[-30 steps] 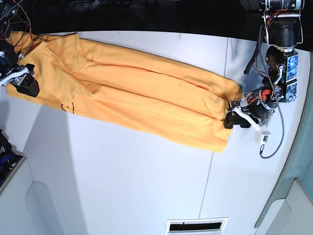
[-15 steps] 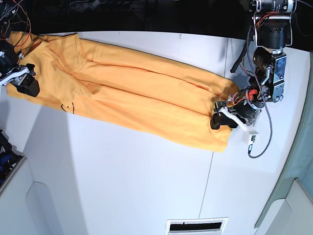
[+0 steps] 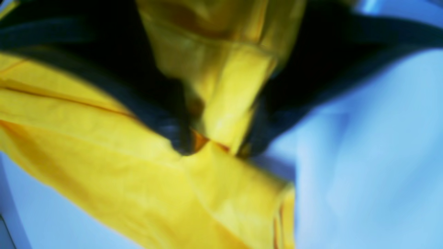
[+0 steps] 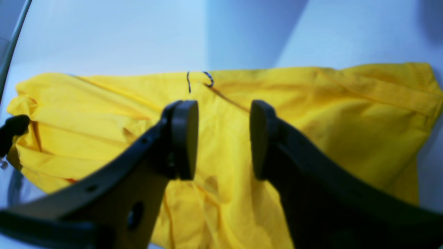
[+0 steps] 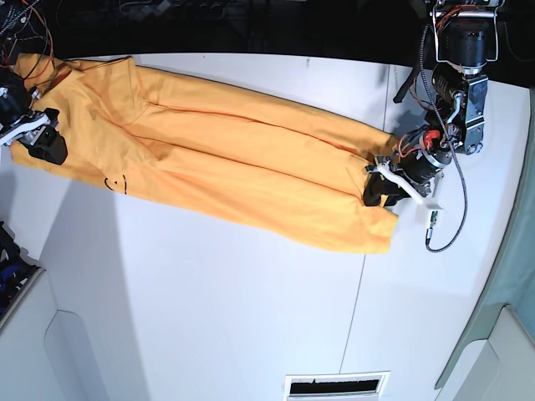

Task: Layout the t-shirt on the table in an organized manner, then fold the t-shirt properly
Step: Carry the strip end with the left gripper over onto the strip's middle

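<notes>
The orange-yellow t-shirt (image 5: 234, 167) lies stretched in a long, creased band across the white table (image 5: 209, 292), running from far left to right. Its black lettering (image 5: 115, 182) peeks out near the left end. My left gripper (image 5: 376, 190) sits on the shirt's right end. The left wrist view shows that gripper (image 3: 214, 141) closing, with a bunched fold of the t-shirt (image 3: 121, 180) between its dark fingers. My right gripper (image 5: 46, 144) hovers at the shirt's left edge. In its own wrist view the right gripper (image 4: 221, 138) is open, its pads apart above the fabric (image 4: 311, 114).
A thin dark seam (image 5: 359, 276) crosses the table on the right. A slotted vent (image 5: 334, 385) sits at the near edge. A cable (image 5: 443, 225) loops from the left arm. Grey moulded panels (image 5: 50, 351) lie at bottom left, and wires (image 5: 25, 25) hang at top left.
My left gripper has moved left onto the shirt's right end and is closing on the fabric. The right arm has stayed put.
</notes>
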### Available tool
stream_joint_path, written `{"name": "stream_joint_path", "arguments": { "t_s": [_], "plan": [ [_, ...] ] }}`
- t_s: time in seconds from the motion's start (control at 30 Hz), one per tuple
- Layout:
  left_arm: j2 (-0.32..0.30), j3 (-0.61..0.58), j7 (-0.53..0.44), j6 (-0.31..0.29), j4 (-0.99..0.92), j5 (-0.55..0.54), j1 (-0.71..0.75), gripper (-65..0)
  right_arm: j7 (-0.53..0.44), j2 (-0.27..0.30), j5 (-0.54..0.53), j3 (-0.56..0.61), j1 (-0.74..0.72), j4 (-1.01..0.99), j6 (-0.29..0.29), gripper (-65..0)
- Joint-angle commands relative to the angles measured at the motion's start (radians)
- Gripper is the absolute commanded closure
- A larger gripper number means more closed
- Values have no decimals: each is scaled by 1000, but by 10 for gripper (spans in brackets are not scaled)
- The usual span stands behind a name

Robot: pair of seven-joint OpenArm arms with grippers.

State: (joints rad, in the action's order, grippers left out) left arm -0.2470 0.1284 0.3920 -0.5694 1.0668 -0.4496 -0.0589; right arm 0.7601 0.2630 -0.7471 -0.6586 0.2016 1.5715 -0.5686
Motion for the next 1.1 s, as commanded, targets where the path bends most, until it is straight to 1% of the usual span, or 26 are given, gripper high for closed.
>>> {"name": "stream_joint_path", "arguments": {
  "t_s": [0.0, 0.03, 0.07, 0.17, 0.23, 0.33, 0.6, 0.7, 0.8, 0.9, 0.93, 0.97, 1.07],
  "plan": [
    [-8, 1, 14, -4, 7, 7, -10, -85, -19, 16, -20, -6, -7, 17, -4, -244],
    [-8, 1, 11, -4, 7, 7, -10, -8, -20, 16, -20, -6, -7, 17, -4, -244],
    [-8, 1, -3, -3, 7, 7, -10, 0, -20, 16, -20, -6, -7, 17, -4, -244],
    [-8, 1, -75, -3, 8, 13, -11, 0, -19, 16, -19, -6, -7, 17, -4, -244],
    [-8, 3, -89, -2, 16, 21, -16, 0, -19, 16, -19, -6, -7, 17, -4, -244],
    [-8, 3, -80, 1, 56, 22, -19, 0, -19, 16, -19, -6, -7, 17, -5, -244],
    [-7, 1, -4, -5, 260, 26, -13, 0, -19, 16, -19, -6, -7, 17, -4, -244],
    [1, -16, 1, -4, 328, 32, 11, 0, -21, 16, -20, -6, -8, 17, -4, -244],
    [24, -64, -1, -4, 398, 75, 44, 0, -24, 16, -20, -6, -8, 17, -4, -244],
    [52, -151, -6, -2, 450, 104, 72, 0, -23, 16, -19, -6, -7, 17, -5, -244],
    [61, -185, -6, 6, 461, 111, 77, 0, -23, 16, -19, -6, -7, 17, -5, -244],
    [71, -220, -6, 24, 467, 121, 79, 0, -23, 16, -19, -6, -7, 17, -4, -244],
    [111, -324, -6, 106, 467, 174, 79, 0, -23, 16, -18, -6, -7, 17, -4, -244]
  ]
}}
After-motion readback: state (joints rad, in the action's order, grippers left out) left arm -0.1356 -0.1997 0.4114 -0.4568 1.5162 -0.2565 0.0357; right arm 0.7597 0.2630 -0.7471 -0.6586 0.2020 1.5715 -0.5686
